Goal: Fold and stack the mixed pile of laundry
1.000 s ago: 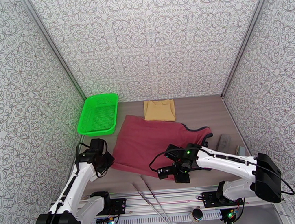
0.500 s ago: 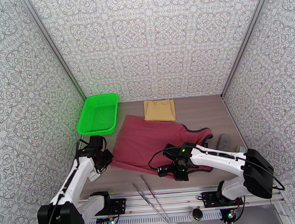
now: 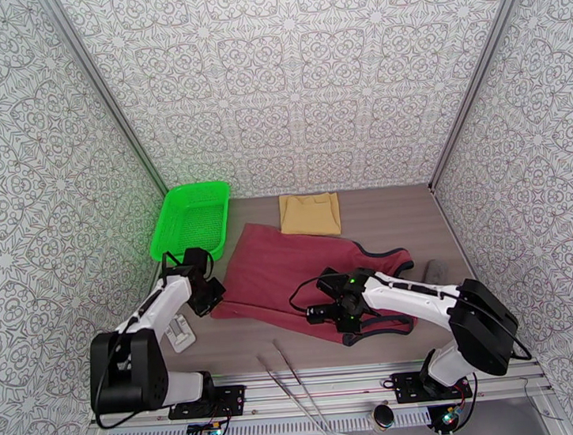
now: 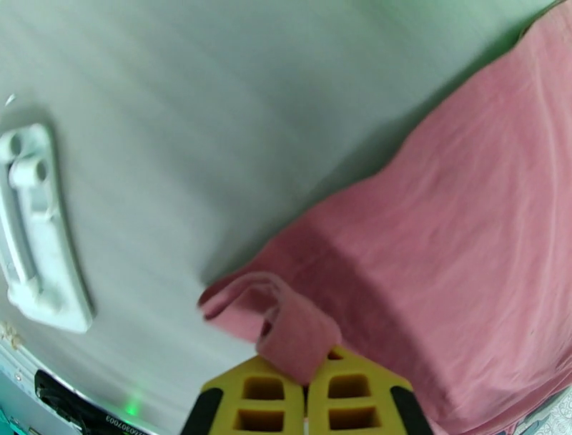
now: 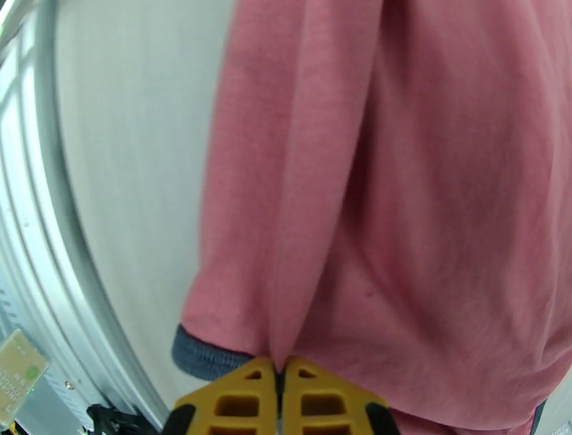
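Jaws clamping maroon tank top (image 3: 283, 270), neckline (image 3: 384, 252) rightward

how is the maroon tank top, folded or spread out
Mostly spread, not yet folded: the maroon tank top lies open on the table, left gripper and right gripper each shut on its near edge.

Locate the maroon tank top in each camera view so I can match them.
Top external: tank top spread at center.
Left wrist: tank top at right, edge pinched in left claw.
Right wrist: tank top center-right, fold pinched in right claw.
Shared landmark: gray table bordering it.
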Tool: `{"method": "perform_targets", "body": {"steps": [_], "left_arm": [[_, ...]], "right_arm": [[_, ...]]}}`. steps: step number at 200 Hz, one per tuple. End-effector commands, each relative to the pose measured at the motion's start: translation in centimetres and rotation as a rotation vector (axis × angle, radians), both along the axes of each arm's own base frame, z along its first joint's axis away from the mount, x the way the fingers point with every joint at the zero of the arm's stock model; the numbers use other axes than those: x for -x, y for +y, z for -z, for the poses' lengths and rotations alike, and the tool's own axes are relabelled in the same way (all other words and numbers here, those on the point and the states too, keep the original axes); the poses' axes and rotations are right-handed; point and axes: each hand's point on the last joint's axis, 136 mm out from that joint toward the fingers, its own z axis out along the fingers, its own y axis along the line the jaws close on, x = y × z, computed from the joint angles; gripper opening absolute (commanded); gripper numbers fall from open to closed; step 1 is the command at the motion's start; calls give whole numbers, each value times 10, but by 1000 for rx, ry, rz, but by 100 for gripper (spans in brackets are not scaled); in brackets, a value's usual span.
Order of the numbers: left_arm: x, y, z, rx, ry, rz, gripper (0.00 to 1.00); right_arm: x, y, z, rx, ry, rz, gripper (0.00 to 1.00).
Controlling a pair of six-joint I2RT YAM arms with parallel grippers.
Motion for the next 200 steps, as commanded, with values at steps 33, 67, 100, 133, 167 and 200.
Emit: {"method": "perform_targets", "body": {"steps": [33, 67, 100, 133, 167, 200], "left_arm": [[-40, 4, -3, -21, -58, 22, 0], [-49, -1, 4, -18, -47, 34, 0], [-58, -8, 5, -22, -42, 55, 0], [-65, -11, 1, -49, -39, 73, 0], [-68, -12, 8, -57, -17, 82, 2], [-71, -13, 16, -62, -2, 85, 10]], "right_arm": [[-24, -15, -4, 50, -74, 76, 0], [-28, -18, -1, 58, -79, 92, 0], [-30, -23, 0, 78, -90, 109, 0], [-32, -25, 1, 79, -98, 121, 0], [-33, -26, 4, 84, -95, 129, 0], [-37, -27, 6, 90, -104, 140, 0]]}}
